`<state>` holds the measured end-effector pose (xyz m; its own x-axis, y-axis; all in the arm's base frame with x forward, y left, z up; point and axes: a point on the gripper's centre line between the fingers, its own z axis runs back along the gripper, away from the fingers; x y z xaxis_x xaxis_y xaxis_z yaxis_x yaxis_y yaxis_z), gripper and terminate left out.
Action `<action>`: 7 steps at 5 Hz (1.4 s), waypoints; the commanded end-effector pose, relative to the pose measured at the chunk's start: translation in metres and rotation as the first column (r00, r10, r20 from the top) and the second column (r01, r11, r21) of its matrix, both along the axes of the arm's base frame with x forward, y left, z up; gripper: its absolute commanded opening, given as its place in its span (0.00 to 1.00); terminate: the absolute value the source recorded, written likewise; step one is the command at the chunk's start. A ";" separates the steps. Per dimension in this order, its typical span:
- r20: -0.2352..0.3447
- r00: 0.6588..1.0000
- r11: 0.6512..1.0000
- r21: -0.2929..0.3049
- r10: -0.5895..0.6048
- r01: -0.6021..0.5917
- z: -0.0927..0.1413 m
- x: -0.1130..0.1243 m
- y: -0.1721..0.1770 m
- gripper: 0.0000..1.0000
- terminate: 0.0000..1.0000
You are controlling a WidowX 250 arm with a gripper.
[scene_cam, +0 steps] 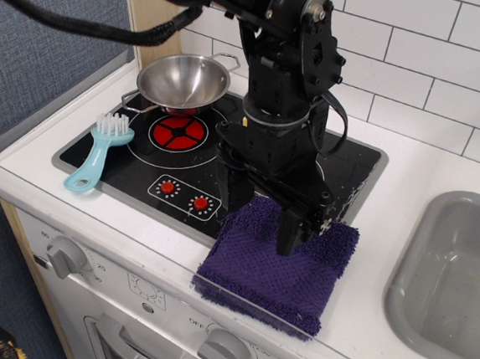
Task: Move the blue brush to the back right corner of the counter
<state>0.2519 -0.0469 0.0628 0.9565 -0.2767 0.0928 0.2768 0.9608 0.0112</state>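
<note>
The blue brush [99, 155] lies on the left edge of the black stovetop [153, 168], white bristles toward the back and handle toward the front. My gripper [264, 217] points down over the back edge of a purple towel [279, 265], well to the right of the brush. Its two black fingers [291, 233] stand apart with nothing between them. The white counter [409, 173] stretches back right to the tiled wall.
A steel pan [184, 82] sits behind the left burner, behind the brush. A grey sink [458, 278] is set in the counter at the right. The arm's body stands over the stovetop's right half. A clear rim [93, 225] runs along the front edge.
</note>
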 end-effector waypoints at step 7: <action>0.073 0.869 0.871 -0.007 0.490 -0.491 -0.006 -0.002 0.208 1.00 0.00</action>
<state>0.2538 0.1565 0.0435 0.9671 0.2218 0.1243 -0.2245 0.9744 0.0084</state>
